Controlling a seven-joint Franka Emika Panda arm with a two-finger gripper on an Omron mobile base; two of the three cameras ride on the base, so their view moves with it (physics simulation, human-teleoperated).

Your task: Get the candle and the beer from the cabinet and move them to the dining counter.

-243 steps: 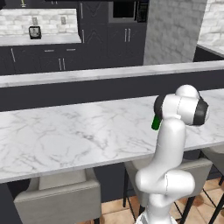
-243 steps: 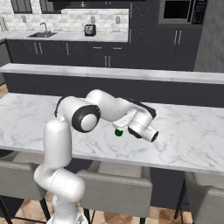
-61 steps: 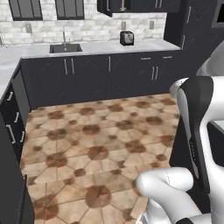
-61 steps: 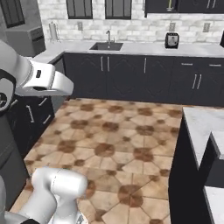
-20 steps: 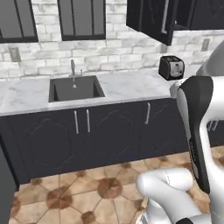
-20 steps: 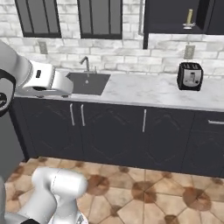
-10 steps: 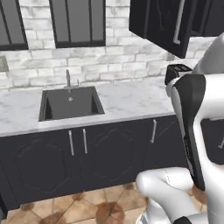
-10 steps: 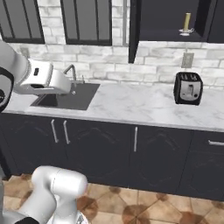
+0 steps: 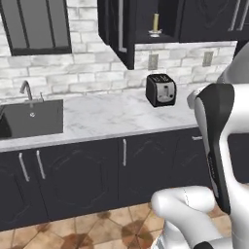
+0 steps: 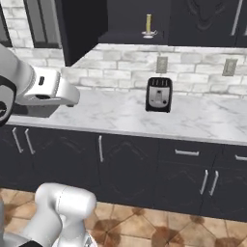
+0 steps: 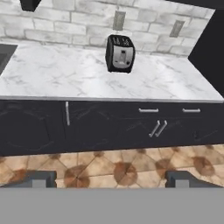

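Where the cabinet (image 9: 146, 19) stands open on the far wall, the candle (image 9: 155, 24) rises upright from its small round holder on the bare shelf, just above the brick backsplash. The right base view shows the same candle (image 10: 148, 26) inside the dark opening, with the swung-out door (image 10: 79, 29) to its left. Below it and slightly right, a toaster (image 9: 161, 89) sits on the marble counter (image 9: 97, 114), two wall outlets behind it. The left base view takes in the black sink (image 9: 30, 118) and its tap at the left end of the counter, which the right base view hides behind the arm. The hand view looks lower, catching the toaster (image 11: 120, 53), the counter (image 11: 52, 74), the black lower cabinets (image 11: 109, 127) and the patterned tile floor (image 11: 113, 168), with a corner of the sink at its left edge. The pincer (image 11: 111, 179) hangs well back from the counter, its two dark tips set wide apart with nothing between them.
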